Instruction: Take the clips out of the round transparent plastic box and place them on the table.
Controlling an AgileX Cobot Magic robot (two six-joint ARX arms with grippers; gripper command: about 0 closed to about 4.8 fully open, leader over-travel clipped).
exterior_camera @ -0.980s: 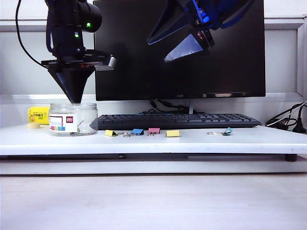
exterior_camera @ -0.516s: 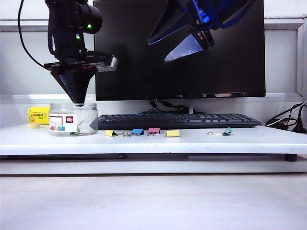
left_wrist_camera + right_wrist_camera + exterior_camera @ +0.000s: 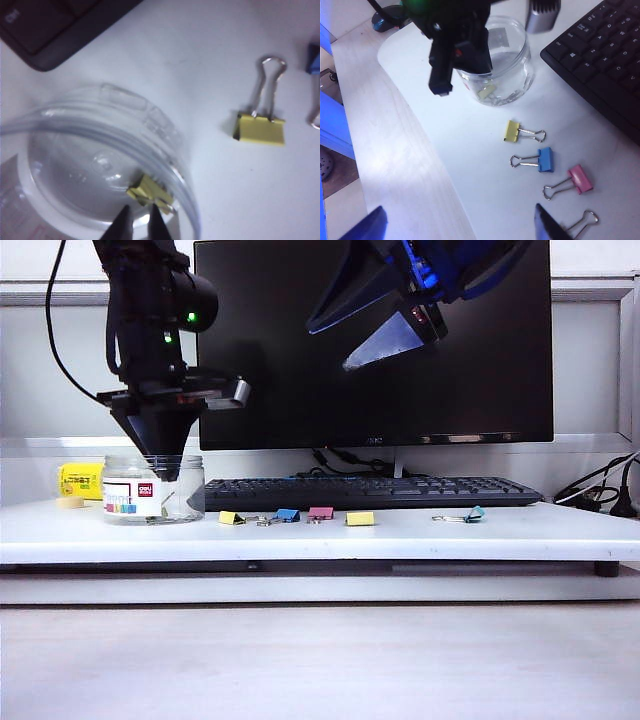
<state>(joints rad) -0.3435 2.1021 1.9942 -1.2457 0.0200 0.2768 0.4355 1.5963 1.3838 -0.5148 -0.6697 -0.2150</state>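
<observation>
Left pincer (image 3: 167,472), dipped inside the round transparent plastic box (image 3: 153,489), jaws narrowed to a slim gap just short of the yellow clip (image 3: 150,191) lying against the box wall; nothing gripped yet. Right of the box, on the counter (image 3: 420,532): a second yellow clip (image 3: 232,518), blue clip (image 3: 287,514), pink clip (image 3: 321,512), a third yellow clip (image 3: 360,519), teal clip (image 3: 472,514). Right pincer (image 3: 372,315) parked high right of the box before the monitor (image 3: 470,390), jaws spread wide, empty.

Likely trouble: clip hugging the curved wall, so a fingertip may strike plastic, tip or slide the light box, or pinch only a wire handle and drop it.

Box label: red logo, wording too small to read.
</observation>
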